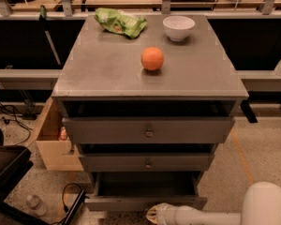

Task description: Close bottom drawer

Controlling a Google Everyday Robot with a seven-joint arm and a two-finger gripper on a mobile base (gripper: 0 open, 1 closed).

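Observation:
The bottom drawer (145, 203) of the grey cabinet (150, 78) stands pulled out, its slim front panel low in the camera view and its dark shallow tray showing behind it. My gripper (153, 214) is at the end of the white arm, low in the view, just below and in front of the drawer's front panel, near its middle. Whether it touches the panel I cannot tell.
The two upper drawers (147, 131) each have a small brass knob. On the cabinet top lie an orange (152, 58), a white bowl (178, 27) and a green chip bag (119, 22). A cardboard box (54, 142) stands at the left, with cables and a bottle (35, 204) on the floor.

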